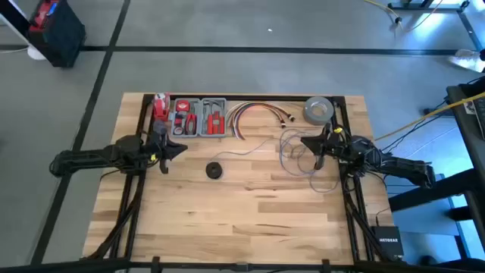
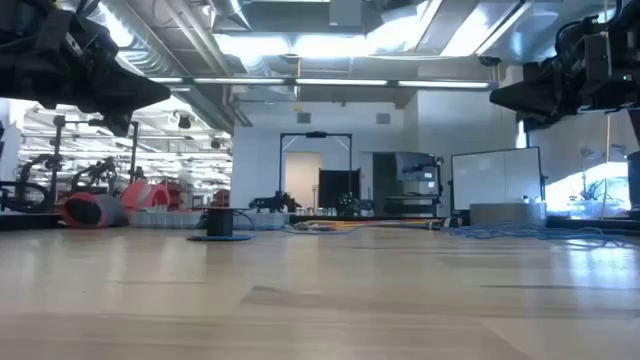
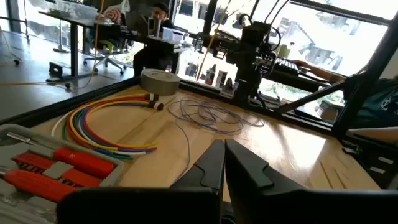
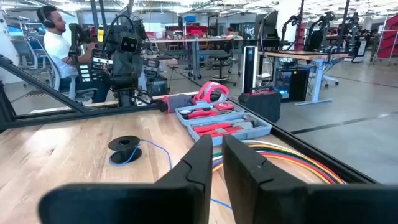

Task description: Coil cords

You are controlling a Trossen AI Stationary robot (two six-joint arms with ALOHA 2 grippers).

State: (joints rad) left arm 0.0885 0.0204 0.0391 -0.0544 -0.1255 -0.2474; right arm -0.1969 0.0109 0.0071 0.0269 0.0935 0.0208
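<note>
2 grippers, left [image 1: 180, 149] shut and right [image 1: 305, 141] slightly open, empty, flank grey-blue wire [image 1: 297, 155] right of centre and black disc [image 1: 214, 171] centre.

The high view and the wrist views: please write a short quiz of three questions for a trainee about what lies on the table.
1. True or false: the grey tape roll lies at the far edge of the table, on the right arm's side.
2. What lies nearest the right gripper? A) the loose grey-blue wire B) the grey tool tray C) the black disc
3. Fill in: the bundle of red, yellow and white cables lies between the tool tray and the ____.

Key: 1 true; 2 A; 3 tape roll.
</note>
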